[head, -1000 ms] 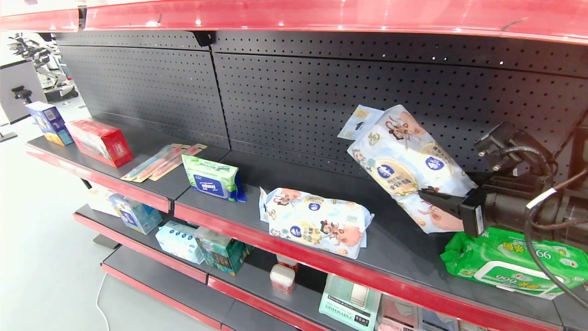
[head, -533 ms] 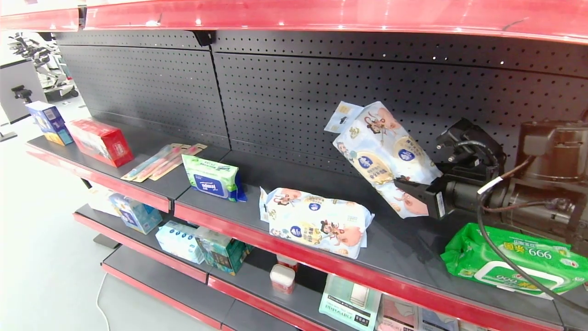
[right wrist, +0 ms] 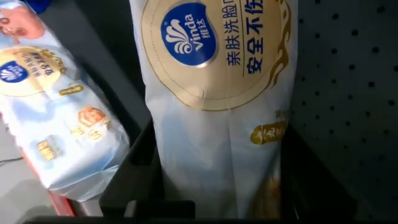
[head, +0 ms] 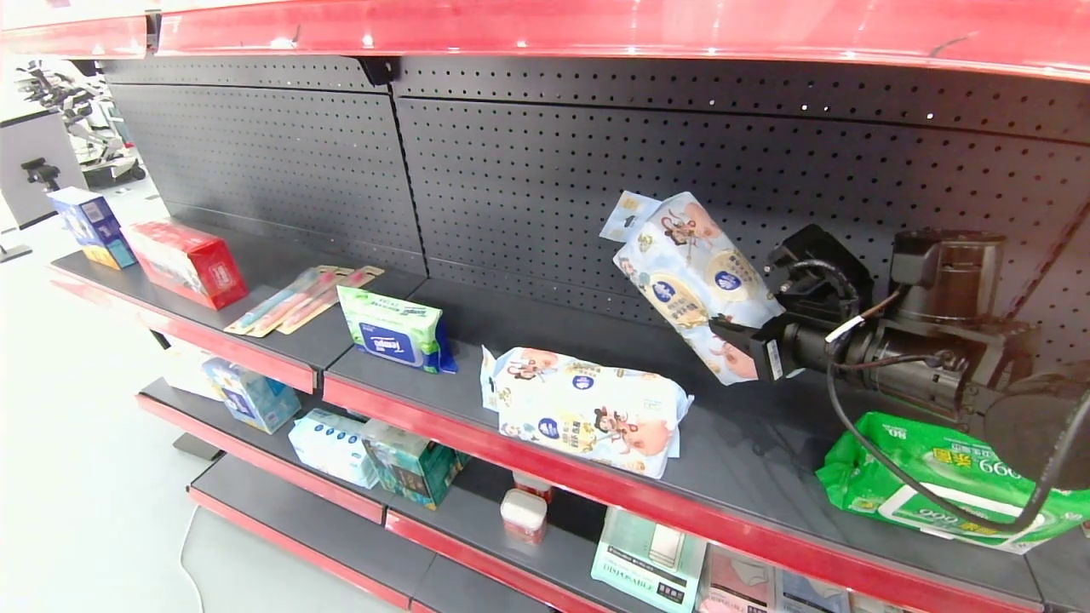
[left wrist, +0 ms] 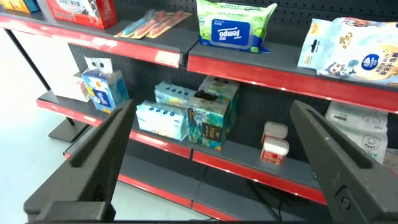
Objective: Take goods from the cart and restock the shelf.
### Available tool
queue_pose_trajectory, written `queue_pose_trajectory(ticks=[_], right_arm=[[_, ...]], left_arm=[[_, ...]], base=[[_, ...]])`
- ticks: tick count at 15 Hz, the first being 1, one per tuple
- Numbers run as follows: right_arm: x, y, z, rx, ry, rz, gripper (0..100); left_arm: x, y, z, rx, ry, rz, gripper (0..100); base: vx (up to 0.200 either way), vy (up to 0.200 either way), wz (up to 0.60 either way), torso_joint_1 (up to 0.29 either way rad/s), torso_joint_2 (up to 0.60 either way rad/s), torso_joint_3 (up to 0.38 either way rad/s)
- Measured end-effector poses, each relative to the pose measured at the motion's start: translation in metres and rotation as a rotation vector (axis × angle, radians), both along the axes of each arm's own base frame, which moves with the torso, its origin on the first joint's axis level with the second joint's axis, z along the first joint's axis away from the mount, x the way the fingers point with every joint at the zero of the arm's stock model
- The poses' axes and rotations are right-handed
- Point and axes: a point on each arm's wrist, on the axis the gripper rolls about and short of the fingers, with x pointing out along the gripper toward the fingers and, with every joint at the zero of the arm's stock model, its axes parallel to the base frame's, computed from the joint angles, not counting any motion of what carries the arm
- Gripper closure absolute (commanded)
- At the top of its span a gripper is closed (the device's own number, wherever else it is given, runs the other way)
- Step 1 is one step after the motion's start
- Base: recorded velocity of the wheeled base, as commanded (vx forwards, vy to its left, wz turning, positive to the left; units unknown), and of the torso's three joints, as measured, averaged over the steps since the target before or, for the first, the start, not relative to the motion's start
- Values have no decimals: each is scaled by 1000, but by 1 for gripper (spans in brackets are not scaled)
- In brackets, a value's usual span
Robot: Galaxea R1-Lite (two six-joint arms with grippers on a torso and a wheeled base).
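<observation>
Right gripper (head: 734,342): closed on the lower end of a tissue pack (head: 694,277), white with cartoon print. In the right wrist view the two dark fingers (right wrist: 132,169) bear on opposite sides of the pack, with the wrapper filling the gap between them. The opening is about as wide as the pack.

Held pack: tilted, its free end rising up and away from the gripper, to the left, towards the perforated back panel (head: 528,170). It hangs above the shelf board (head: 741,464). Whether it touches the back panel cannot be told.

Below the gripper and to its left, a matching tissue pack (head: 588,409) lies flat at the front edge of the same board, apart from the held one. Below the right wrist and to its right, a green wipes pack (head: 954,477) lies on the board.

Left gripper (left wrist: 214,155): jaws spread wide, nothing between them, touching nothing. Beyond it are the lower shelf tiers with blue tissue packs (left wrist: 163,118).
</observation>
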Motion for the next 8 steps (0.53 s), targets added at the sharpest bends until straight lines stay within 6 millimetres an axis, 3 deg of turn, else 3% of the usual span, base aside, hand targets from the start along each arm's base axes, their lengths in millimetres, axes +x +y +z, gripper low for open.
queue_pose_trajectory(ticks=[8], right_arm=[[32,-5,-19,-92,7,-12,100]], left_arm=[[0,0,0,0,0,0,0]], base=[[0,0,0,0,0,0]])
